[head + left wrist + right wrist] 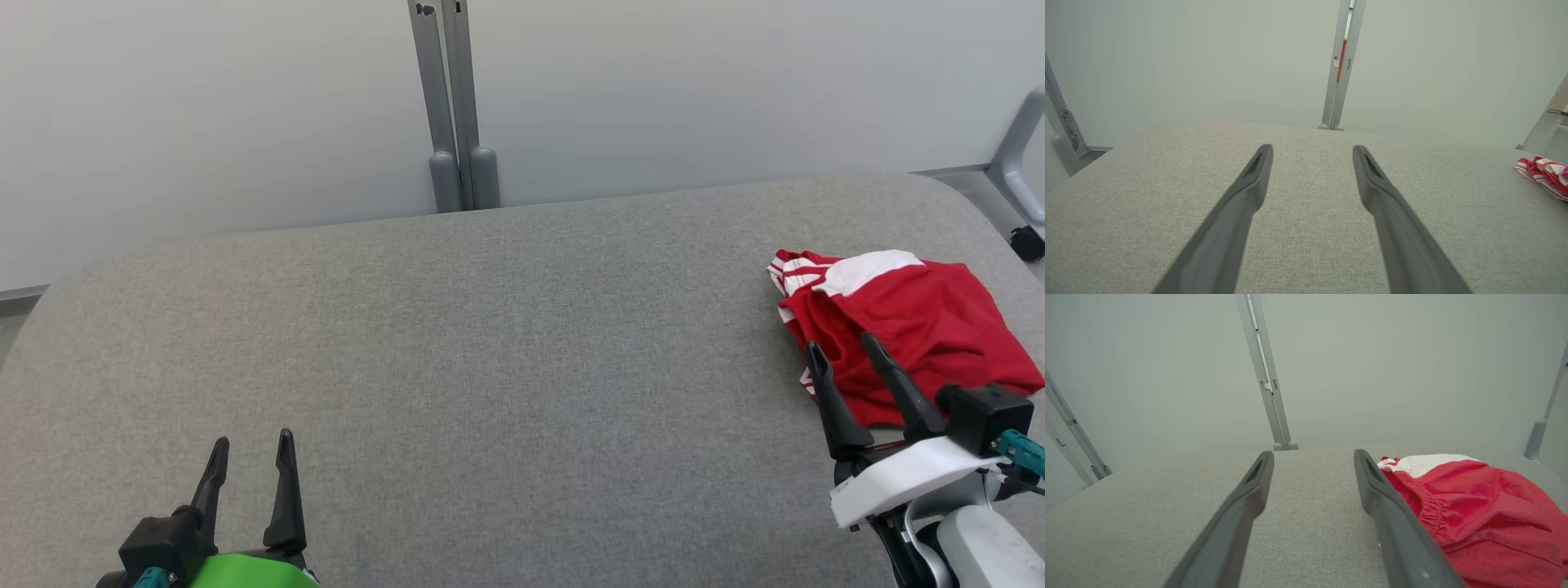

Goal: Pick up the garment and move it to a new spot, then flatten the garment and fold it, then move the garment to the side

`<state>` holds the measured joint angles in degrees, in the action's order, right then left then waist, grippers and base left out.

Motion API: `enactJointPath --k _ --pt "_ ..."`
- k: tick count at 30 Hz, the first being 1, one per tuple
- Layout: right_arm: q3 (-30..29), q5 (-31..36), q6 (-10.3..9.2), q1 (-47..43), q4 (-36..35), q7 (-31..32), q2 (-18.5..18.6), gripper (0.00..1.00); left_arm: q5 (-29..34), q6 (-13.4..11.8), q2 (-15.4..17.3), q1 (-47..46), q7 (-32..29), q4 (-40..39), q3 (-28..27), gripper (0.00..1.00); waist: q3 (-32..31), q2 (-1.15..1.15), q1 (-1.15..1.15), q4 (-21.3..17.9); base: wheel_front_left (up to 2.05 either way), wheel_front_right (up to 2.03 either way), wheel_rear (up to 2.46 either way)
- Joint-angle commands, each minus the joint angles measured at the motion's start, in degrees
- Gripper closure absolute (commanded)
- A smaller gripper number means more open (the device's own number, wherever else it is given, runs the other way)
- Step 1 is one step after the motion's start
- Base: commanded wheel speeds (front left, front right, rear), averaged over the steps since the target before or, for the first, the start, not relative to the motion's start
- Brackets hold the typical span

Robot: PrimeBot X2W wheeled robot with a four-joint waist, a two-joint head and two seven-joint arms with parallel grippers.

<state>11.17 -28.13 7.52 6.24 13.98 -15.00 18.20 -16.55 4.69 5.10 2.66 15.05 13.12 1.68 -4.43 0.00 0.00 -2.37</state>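
Two claws, both mine, both with jaws spread and nothing between them.

Head view: my left gripper point(252, 438) hangs low at the near left over bare table point(490, 343). My right gripper point(841, 343) stands at the near right, its tips over the near edge of the garment point(914, 327); I cannot tell whether they touch it. The garment, red with white stripes and a white band, lies in a compact, rumpled bundle by the table's right end. Judgement: this fits either a garment waiting to be lifted or one loosely folded and set aside. The uneven edges do not settle it.

Left wrist view: fingers apart over grey cloth, the garment point(1545, 175) well off to the side. Nothing lies between.

Right wrist view: the garment point(1486, 514) sits just beside one finger, its gathered waistband showing, none of it inside the jaws.

Surroundings: twin grey posts point(453, 106) behind the far edge and a wheeled frame point(1020, 163) past the right end. Neither obstructs the table top.
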Motion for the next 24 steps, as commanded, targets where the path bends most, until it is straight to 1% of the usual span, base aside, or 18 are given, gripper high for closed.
enactJointPath --k 1,2,5,24 --pt "0.22 -0.38 -0.06 0.62 0.18 -0.2 -0.24 0.0 0.58 0.3 -0.03 -0.19 0.13 0.14 -0.4 0.0 -0.03 0.0 0.0 0.04 0.0 0.0 0.0" --pt "0.24 -0.15 0.0 -0.01 0.1 0.0 -0.13 1.0 0.04 0.2 -0.15 -0.01 -0.01 0.14 -0.18 1.0 -0.03 0.0 0.0 0.04 0.0 0.0 0.0" --pt "0.64 -0.28 0.0 -1.14 1.13 0.06 -1.06 1.0 -0.22 0.25 -0.52 0.44 -0.23 1.5 0.05 1.0 -0.05 0.0 0.0 0.06 0.0 0.0 0.0" --pt "-3.89 -15.88 -0.01 -0.7 0.77 5.29 -4.48 1.0 -18.63 0.89 -0.93 -2.1 -5.52 1.37 -2.1 1.0 0.65 0.0 0.0 0.41 0.0 0.0 0.0"
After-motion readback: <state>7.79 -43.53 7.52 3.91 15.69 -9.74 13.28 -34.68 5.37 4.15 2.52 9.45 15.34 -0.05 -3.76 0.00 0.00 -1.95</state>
